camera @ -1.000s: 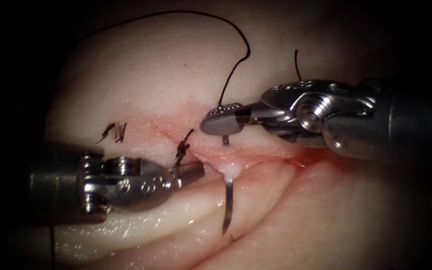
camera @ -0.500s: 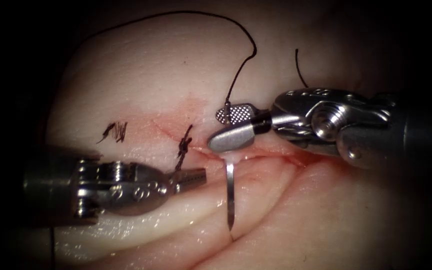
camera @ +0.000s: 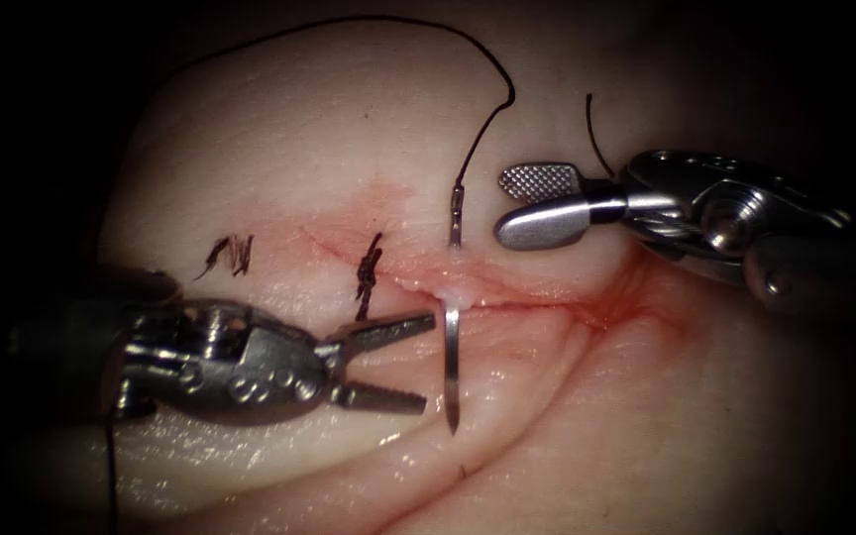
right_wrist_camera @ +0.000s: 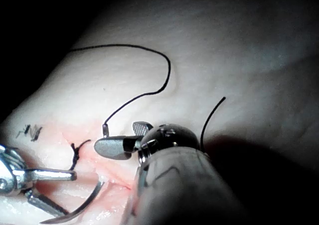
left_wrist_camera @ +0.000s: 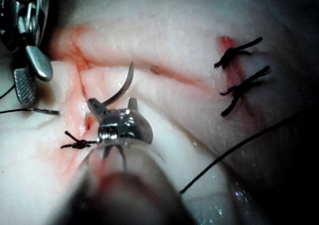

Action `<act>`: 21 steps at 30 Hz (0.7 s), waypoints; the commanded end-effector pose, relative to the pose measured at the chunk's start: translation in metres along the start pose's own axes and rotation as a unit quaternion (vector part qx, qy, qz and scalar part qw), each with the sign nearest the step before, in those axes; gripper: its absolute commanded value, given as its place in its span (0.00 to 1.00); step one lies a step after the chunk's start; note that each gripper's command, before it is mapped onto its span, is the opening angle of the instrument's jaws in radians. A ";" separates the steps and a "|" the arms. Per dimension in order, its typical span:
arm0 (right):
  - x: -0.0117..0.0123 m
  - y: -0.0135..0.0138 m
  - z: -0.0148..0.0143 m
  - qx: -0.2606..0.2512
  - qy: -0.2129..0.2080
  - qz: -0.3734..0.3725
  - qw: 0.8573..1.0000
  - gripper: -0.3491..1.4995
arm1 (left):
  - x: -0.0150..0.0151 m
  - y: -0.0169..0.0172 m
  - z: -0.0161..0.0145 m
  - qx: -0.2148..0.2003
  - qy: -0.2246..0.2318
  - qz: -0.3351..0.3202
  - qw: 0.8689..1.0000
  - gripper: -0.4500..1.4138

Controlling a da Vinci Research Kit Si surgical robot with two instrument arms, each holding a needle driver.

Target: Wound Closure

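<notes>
The curved needle [camera: 452, 369] sits in the tissue [camera: 279, 149] across the cut [camera: 537, 300]. Its pointed half sticks out of the cut toward the front; its tail [camera: 456, 216], with the black thread [camera: 487, 59] attached, stands out of the far edge. My left tool [camera: 428, 361] is open just left of the needle's pointed half and holds nothing. My right tool [camera: 500, 206] is open to the right of the tail, also holding nothing. In the left wrist view the needle [left_wrist_camera: 123, 87] arcs just past my left tool [left_wrist_camera: 110, 103]. The right wrist view has my right tool [right_wrist_camera: 117, 135] beside the tail.
A tied stitch [camera: 369, 277] crosses the cut just left of the needle, and cut thread ends [camera: 230, 258] lie further left. A short loose thread end [camera: 594, 134] curls above the right tool. Red fluid [camera: 611, 312] stains the cut's right part.
The right tool let go of the needle's tail, opened and drew back up and to the right. The needle stayed about where it was in the tissue. The left tool opened beside its point.
</notes>
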 end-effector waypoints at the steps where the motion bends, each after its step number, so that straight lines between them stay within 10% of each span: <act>1: 0.0001 0.0004 0.0008 0.001 0.002 -0.001 1.000 0.85 | -0.0002 0.0000 0.0011 0.004 -0.003 0.003 1.000 0.53; 21: -0.0011 0.0002 0.0013 0.004 0.013 -0.008 1.000 0.80 | -0.0006 0.0007 0.0044 0.009 -0.009 0.029 1.000 0.45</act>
